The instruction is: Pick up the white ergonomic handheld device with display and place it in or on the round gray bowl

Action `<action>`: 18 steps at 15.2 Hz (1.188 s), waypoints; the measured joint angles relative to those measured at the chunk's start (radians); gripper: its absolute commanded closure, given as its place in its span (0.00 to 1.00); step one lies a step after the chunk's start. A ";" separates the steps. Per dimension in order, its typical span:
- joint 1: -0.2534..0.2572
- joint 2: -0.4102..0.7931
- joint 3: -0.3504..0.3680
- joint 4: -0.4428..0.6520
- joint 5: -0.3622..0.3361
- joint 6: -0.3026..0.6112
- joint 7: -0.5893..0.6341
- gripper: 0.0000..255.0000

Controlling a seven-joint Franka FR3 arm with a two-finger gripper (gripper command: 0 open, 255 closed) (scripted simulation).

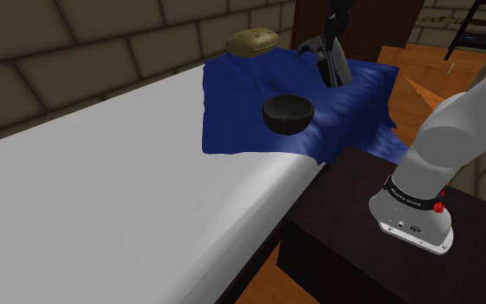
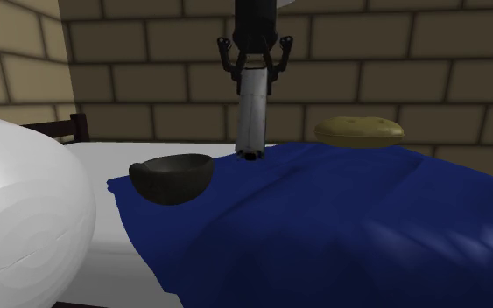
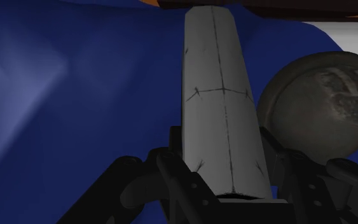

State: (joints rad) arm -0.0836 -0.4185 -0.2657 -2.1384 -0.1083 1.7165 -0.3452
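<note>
No text reads clearly (arm band [image 1: 412, 201] lettering illegible).

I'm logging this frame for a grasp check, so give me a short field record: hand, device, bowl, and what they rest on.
hand: shut on the device, gripping its upper end
device: grey, long, hanging upright over the blanket
bowl: dark grey, upright, empty, on the blanket beside the device, apart from it
blanket: blue, spread on a white bed
other: tan lump on the blanket
</note>
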 measured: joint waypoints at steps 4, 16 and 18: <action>0.005 0.006 0.008 0.056 0.006 -0.051 0.005 1.00; 0.100 0.030 0.206 0.184 0.090 -0.165 0.270 1.00; 0.117 0.045 0.241 0.220 0.104 -0.186 0.319 1.00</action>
State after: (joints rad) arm 0.0336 -0.3731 -0.0246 -1.9185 -0.0046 1.5308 -0.0258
